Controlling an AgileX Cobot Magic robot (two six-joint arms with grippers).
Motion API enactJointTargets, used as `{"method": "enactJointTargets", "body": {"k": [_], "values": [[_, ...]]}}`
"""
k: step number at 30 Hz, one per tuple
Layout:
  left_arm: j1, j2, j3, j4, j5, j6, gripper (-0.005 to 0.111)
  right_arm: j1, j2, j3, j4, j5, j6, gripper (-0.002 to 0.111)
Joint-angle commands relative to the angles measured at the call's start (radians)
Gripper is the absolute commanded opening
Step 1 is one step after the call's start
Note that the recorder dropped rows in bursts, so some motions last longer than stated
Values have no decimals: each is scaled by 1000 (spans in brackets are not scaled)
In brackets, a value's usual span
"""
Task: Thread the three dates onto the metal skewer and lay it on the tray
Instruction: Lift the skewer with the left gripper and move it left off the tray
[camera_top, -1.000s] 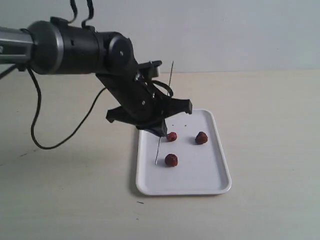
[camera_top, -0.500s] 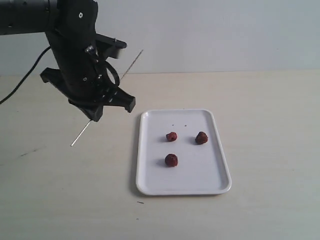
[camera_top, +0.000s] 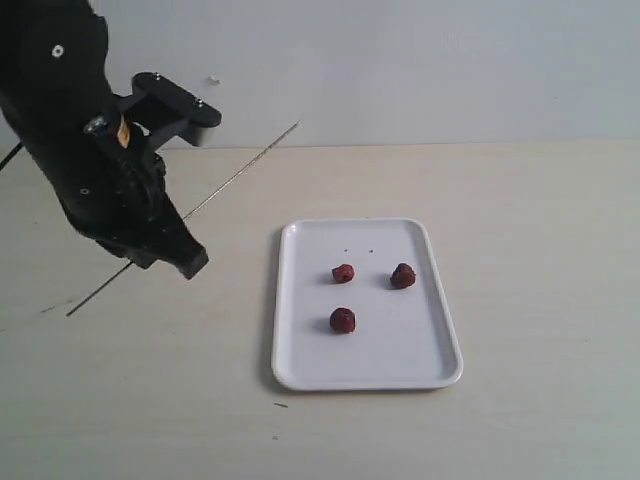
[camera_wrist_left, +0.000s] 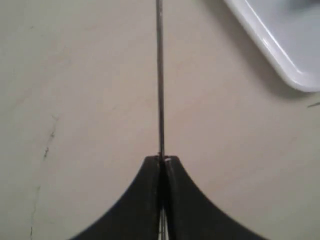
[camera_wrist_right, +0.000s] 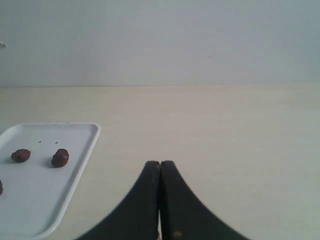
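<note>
Surface: pale table (camera_top: 540, 250) under a plain light wall (camera_top: 450, 70); nothing but the tray and my two arms on it
Left gripper (camera_wrist_left: 161, 161): clenched on the metal skewer (camera_top: 240, 170); the jaws meet around the rod with no gap that I can see
Right gripper (camera_wrist_right: 160, 165): closed on nothing, hanging above bare table with the tray off to one side of it
Skewer position: held in the air beside the tray (camera_top: 385, 345), not touching it
Skewer axis: it passes crosswise through the left fingertips, sticking out on both sides of the gripper; in the exterior view it slants, one end low near the table, the other raised toward the wall; I cannot tell which end is the point
Dates: front date (camera_top: 343, 320), inner rear date (camera_top: 343, 272) and outer rear date (camera_top: 402, 275) all loose on the tray, well apart from the skewer; none threaded
Step in hand, as I judge it: bring one skewer end to a date
How I'd do it well: keep the pinch firm so the rod cannot swivel; open the right gripper and steady a date; push along the rod's own axis, through the date's middle
</note>
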Motion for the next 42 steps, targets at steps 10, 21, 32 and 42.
{"method": "enactJointTargets", "body": {"k": [10, 21, 32, 42], "values": [[3, -97, 242, -91, -230, 318, 0, -6, -6, 4, 0, -1, 0, 0], [3, -79, 252, -63, -265, 409, 0, -6, -6, 4, 0, -4, 0, 0], [154, -67, 252, -152, -293, 784, 0, -6, -6, 4, 5, -206, 0, 0], [291, -4, 132, -418, -138, 1160, 0, -6, -6, 4, 48, -419, 96, 0]]}}
